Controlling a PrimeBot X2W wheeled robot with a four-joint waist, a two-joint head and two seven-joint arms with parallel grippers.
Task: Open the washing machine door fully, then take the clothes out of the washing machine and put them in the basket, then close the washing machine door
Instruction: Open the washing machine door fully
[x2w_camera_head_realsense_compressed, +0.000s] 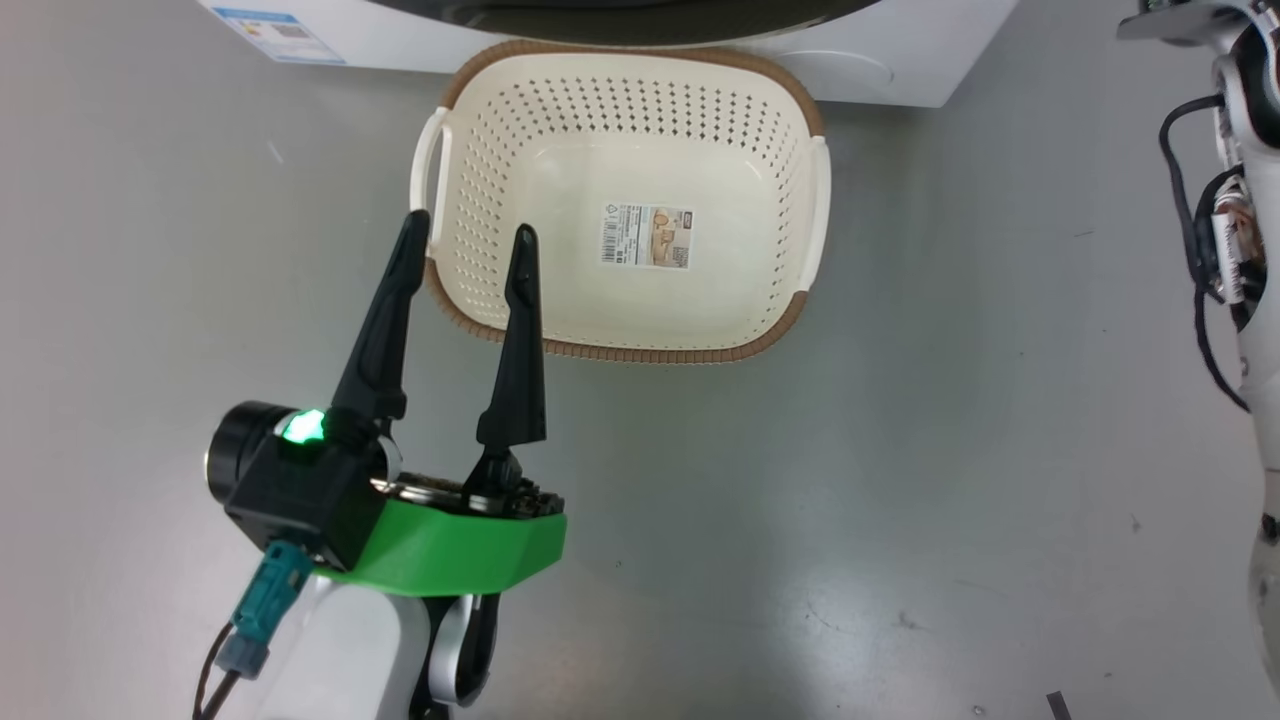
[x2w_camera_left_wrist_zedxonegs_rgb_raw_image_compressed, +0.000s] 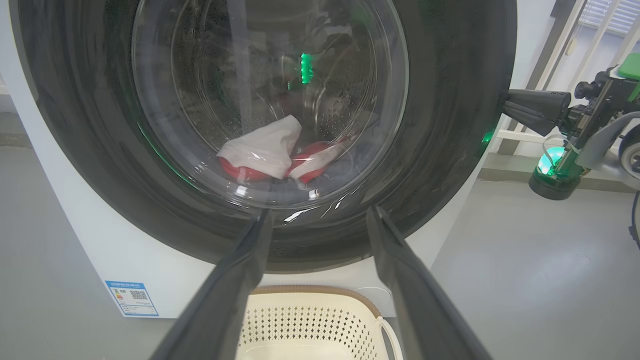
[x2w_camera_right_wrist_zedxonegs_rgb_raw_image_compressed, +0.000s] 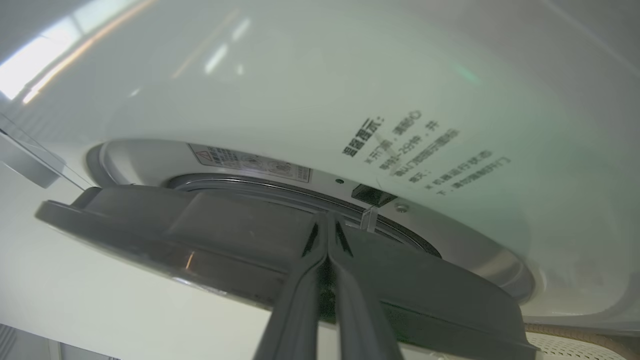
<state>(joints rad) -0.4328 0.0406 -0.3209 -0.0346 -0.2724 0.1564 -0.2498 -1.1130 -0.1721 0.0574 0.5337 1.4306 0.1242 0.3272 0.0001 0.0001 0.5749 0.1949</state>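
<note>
While the fingers of the right gripper are pressed together, their tips are set against the edge of the door, whose glossy dark rim stands slightly off the smooth white washing machine. Opening is judged to be in hand; a wider swing is called for next. Beyond the spread fingers of the left gripper, soft red and white clothes are seen through the door's clear bulge, and below them the perforated cream basket is placed.

The washing machine door walls off the clothes.
</note>
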